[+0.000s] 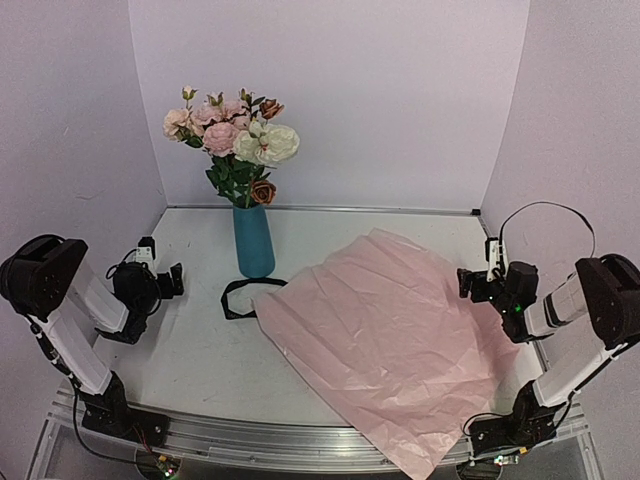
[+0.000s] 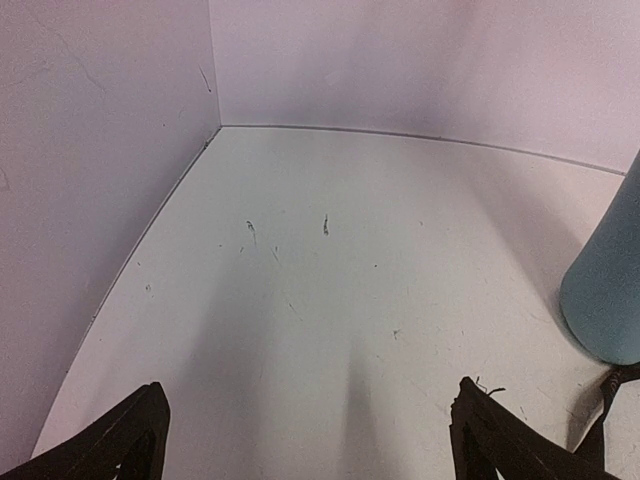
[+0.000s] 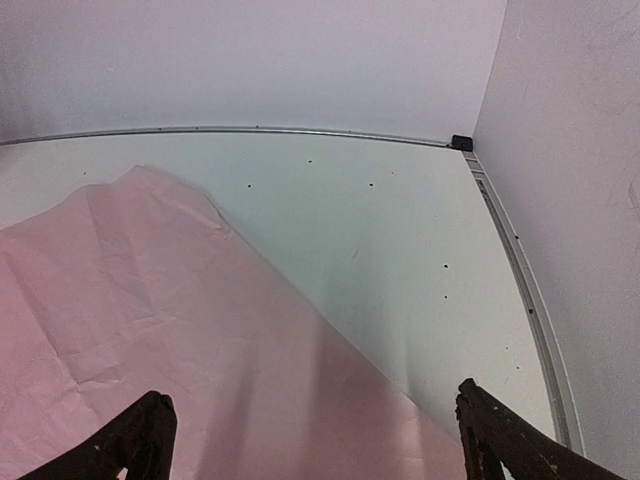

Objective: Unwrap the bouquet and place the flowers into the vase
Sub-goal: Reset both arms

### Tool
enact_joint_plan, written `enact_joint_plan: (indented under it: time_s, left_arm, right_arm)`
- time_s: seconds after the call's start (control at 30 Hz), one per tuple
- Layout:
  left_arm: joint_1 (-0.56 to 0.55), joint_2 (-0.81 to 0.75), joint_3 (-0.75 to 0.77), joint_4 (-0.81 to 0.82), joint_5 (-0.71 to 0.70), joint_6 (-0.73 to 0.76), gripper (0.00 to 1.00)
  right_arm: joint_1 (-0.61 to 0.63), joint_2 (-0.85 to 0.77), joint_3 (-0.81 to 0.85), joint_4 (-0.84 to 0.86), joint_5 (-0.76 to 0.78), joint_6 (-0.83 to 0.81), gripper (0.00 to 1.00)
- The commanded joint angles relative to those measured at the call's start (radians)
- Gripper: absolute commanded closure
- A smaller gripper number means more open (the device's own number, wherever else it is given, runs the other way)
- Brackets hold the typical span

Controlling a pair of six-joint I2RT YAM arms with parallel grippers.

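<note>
Noted flowers (image 1: 232,135) standing stems-down in the teal vase (image 1: 254,240): pale pink, cream and rust roses bunched above the rim, green leaves at the neck, one rust bloom hanging low just over the rim.

Located vase upright on the white worktop (image 1: 190,350), left of centre, near the back wall.

Recorded pink wrapping paper (image 1: 385,330) unfolded and lying flat as one creased sheet across the centre and right of the worktop, near corner hanging over the front rail. Nothing seen on top of it.

Found black ribbon (image 1: 240,297) lying as a loose loop on the worktop just in front of the vase base, right end meeting the paper's left corner.

Logged left gripper (image 1: 176,281) low over the worktop, left of the vase and apart from it, jaws spread wide, nothing between them. Confirmed in the left wrist view: bare worktop between the finger tips, vase wall at the right edge.

Logged right gripper (image 1: 464,284) at the right side, above the paper's right edge, jaws spread wide, nothing held. Cannot tell whether touching the sheet.
</note>
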Motion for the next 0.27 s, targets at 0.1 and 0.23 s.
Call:
enact_joint_plan:
  time_s: [0.1, 0.23]
  left_arm:
    - [0.005, 0.002, 0.024, 0.051, 0.014, 0.006, 0.0]
    - [0.006, 0.005, 0.027, 0.05, 0.016, 0.005, 0.0]
  right_arm:
    - [-0.004, -0.006, 0.022, 0.105, -0.008, -0.002, 0.02]
    - [-0.004, -0.005, 0.021, 0.105, -0.008, -0.002, 0.02]
